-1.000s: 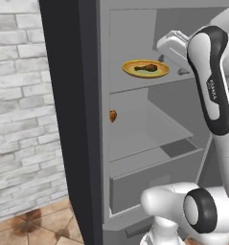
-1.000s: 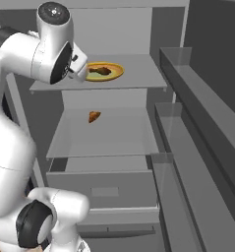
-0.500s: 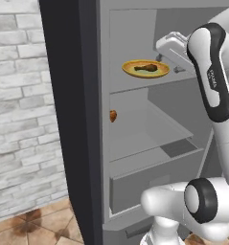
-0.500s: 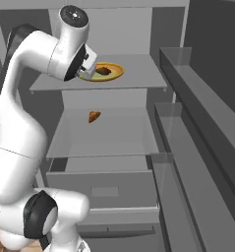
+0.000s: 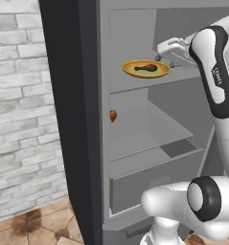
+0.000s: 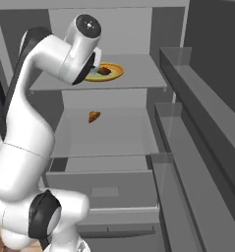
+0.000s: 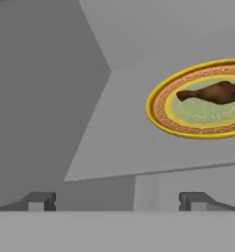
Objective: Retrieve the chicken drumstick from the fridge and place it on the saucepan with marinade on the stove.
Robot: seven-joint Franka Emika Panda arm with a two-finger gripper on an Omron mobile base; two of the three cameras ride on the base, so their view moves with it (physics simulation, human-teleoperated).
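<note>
Our pincer (image 7: 117,201) wide open, empty, at front edge of fridge (image 5: 87,119) top shelf (image 6: 138,74), arm bent high, hand reaching in level. Beyond: plate (image 7: 197,125) mid-shelf, drumstick (image 7: 212,92) lying on it. We judge drumstick light, firm, maybe greasy; best pinched across thick end.

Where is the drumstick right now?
The drumstick lies on the yellow-rimmed plate on the fridge's top shelf, above the small orange lump.
</note>
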